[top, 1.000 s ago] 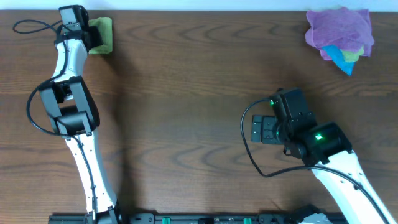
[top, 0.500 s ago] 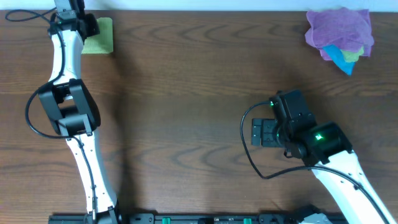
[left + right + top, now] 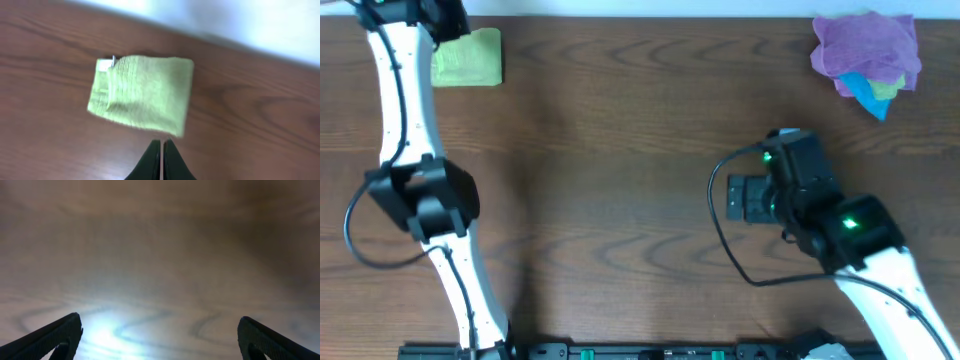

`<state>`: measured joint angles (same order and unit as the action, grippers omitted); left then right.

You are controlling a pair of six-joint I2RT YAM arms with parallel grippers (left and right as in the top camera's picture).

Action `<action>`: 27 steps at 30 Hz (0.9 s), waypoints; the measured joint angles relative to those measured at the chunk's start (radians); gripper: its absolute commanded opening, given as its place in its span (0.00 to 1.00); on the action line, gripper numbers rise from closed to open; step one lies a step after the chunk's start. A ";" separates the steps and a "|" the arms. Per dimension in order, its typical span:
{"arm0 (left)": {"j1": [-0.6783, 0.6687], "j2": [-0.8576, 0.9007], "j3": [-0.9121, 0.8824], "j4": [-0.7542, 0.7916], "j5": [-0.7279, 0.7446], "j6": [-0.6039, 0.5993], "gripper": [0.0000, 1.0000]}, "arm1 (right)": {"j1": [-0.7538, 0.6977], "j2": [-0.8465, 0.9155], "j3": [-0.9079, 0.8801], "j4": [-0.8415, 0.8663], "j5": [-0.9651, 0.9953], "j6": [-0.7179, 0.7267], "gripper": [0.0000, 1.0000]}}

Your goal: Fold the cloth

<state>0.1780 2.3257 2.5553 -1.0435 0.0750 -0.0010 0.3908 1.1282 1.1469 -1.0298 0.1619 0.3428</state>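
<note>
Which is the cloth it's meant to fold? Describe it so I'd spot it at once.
Start at the brown wooden table and go to its far left corner. There lies the cloth, a lime-green folded pad with a white tag at one corner. It sits alone, while the purple cloth and blue cloth are bunched together at the far right corner.

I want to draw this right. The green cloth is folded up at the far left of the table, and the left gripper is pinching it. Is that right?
Not quite. The cloth is folded at the far left of the table, but the left gripper is not pinching it. The left wrist view shows its fingers shut on nothing, just off the cloth's edge.
</note>
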 measured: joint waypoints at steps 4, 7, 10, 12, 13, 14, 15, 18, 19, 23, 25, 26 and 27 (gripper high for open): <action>-0.024 -0.124 0.020 -0.096 0.000 0.000 0.06 | 0.000 -0.083 0.059 -0.038 0.050 -0.016 0.99; -0.039 -0.195 0.024 -0.176 0.001 -0.001 0.06 | 0.000 -0.166 0.066 -0.064 0.072 -0.020 0.99; -0.051 -0.249 0.024 -0.249 0.000 -0.003 0.06 | 0.000 -0.258 0.068 -0.108 0.089 -0.025 0.99; -0.060 -0.283 0.024 -0.281 0.000 -0.004 0.06 | 0.000 -0.321 0.068 -0.142 0.095 -0.026 0.99; -0.069 -0.308 0.024 -0.300 -0.001 -0.005 0.06 | 0.000 -0.357 0.069 -0.163 0.098 -0.026 1.00; -0.077 -0.328 0.024 -0.316 -0.002 -0.006 0.06 | 0.000 -0.393 0.069 -0.184 0.101 -0.026 0.99; -0.088 -0.354 0.024 -0.334 -0.008 -0.009 0.06 | 0.000 -0.428 0.070 -0.203 0.101 -0.026 0.99; -0.136 -0.454 0.024 -0.382 -0.030 -0.026 0.06 | 0.000 -0.511 0.071 -0.246 0.104 -0.027 0.99; -0.156 -0.493 0.024 -0.402 -0.038 -0.030 0.06 | 0.000 -0.537 0.072 -0.261 0.104 -0.027 0.99; -0.226 -0.636 0.025 -0.495 -0.080 -0.056 0.06 | 0.000 -0.624 0.072 -0.328 0.104 -0.037 0.99; -0.257 -0.696 0.025 -0.539 -0.110 -0.074 0.06 | 0.000 -0.655 0.072 -0.349 0.104 -0.040 0.99; -0.275 -0.725 0.026 -0.558 -0.127 -0.083 0.06 | 0.000 -0.669 0.073 -0.354 0.104 -0.042 0.99; -0.295 -0.754 0.025 -0.563 -0.146 -0.093 0.06 | 0.000 -0.680 0.073 -0.357 0.104 -0.044 0.99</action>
<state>-0.1169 1.5719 2.5805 -1.6070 -0.0715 -0.0944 0.3908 0.4480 1.2201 -1.3869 0.2661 0.2985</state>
